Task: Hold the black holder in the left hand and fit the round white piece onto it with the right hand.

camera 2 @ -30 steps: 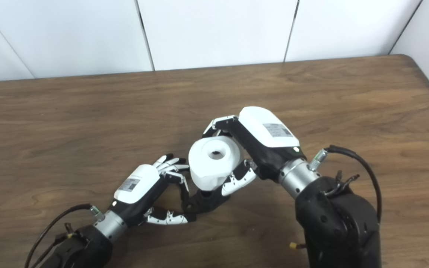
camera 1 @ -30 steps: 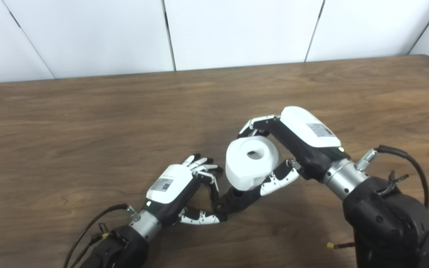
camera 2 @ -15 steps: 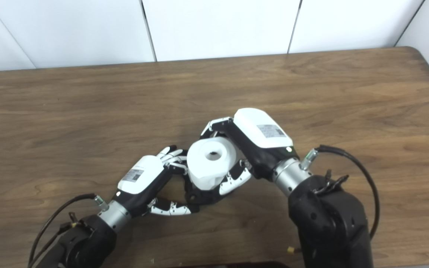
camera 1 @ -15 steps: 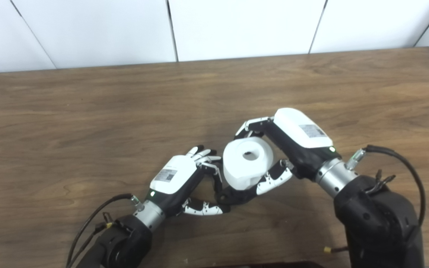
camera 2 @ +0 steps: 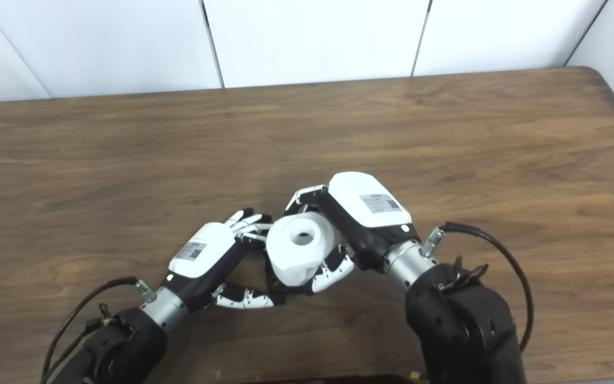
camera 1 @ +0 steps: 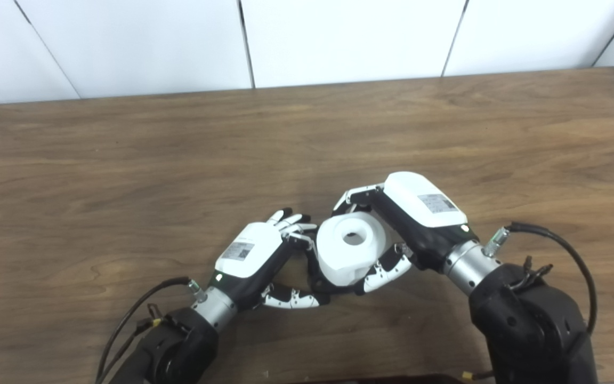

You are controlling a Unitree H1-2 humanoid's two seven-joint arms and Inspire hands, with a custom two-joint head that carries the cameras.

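Note:
The round white piece (camera 1: 348,253), a thick roll with a hole in its top, sits low over the black holder (camera 1: 322,286), of which only a dark base edge shows beneath it. My right hand (camera 1: 397,224) is shut on the white piece, fingers behind it and thumb in front. My left hand (camera 1: 264,261) is shut on the holder's left side, thumb along the table and fingers curled against it. In the right eye view the white piece (camera 2: 299,253) hides nearly all of the holder.
The brown wooden table (camera 1: 126,170) stretches wide to the left, right and back. A white panelled wall (camera 1: 339,37) runs behind its far edge. Black cables (camera 1: 136,314) trail from both wrists near the front edge.
My right hand has brought the white piece down and left onto the holder, so less of the black base shows. The left hand stays on the holder. The camera tilted after the earliest frame.

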